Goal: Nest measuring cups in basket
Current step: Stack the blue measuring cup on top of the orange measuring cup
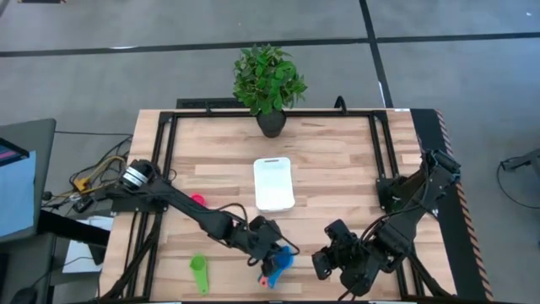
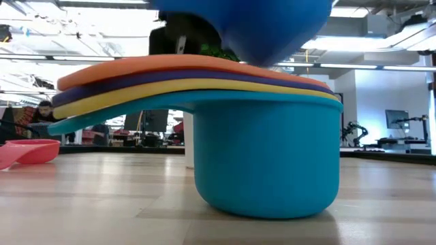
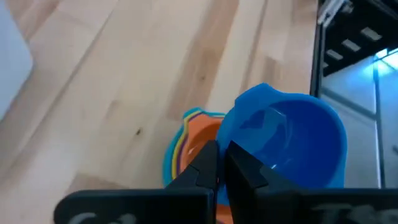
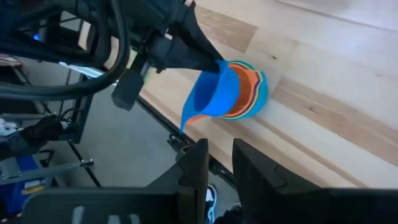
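Blue cup (image 4: 214,93) is pinched at its rim by the left gripper (image 4: 211,62), tilted over the nested stack (image 4: 249,93); right gripper (image 4: 217,155) waits nearby, jaws slightly apart

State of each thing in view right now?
left hand: shut on blue cup
blue cup: held tilted over the stack
stack of cups: nested, on table outside basket
basket: empty
green cup: loose on table
pink cup: loose on table
right hand: open, empty
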`<control>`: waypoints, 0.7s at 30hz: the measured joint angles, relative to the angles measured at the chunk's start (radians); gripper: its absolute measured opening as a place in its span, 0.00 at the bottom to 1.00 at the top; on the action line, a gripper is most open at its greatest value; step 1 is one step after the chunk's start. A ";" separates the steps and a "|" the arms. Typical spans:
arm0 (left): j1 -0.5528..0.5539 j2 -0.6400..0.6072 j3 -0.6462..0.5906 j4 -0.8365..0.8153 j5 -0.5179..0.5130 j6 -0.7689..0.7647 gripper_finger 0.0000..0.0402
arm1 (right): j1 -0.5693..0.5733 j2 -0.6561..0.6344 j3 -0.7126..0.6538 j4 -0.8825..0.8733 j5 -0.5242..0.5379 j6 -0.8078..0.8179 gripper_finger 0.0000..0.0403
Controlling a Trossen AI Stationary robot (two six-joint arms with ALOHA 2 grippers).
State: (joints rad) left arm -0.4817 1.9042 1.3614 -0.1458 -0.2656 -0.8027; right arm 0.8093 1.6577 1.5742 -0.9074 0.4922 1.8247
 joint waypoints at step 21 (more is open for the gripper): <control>0.005 0.015 0.051 -0.151 0.025 0.086 0.12 | 0.007 0.000 0.000 -0.007 0.009 -0.001 0.28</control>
State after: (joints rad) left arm -0.4771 1.9194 1.4128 -0.2966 -0.2404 -0.7164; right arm 0.8165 1.6577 1.5742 -0.9148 0.5013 1.8238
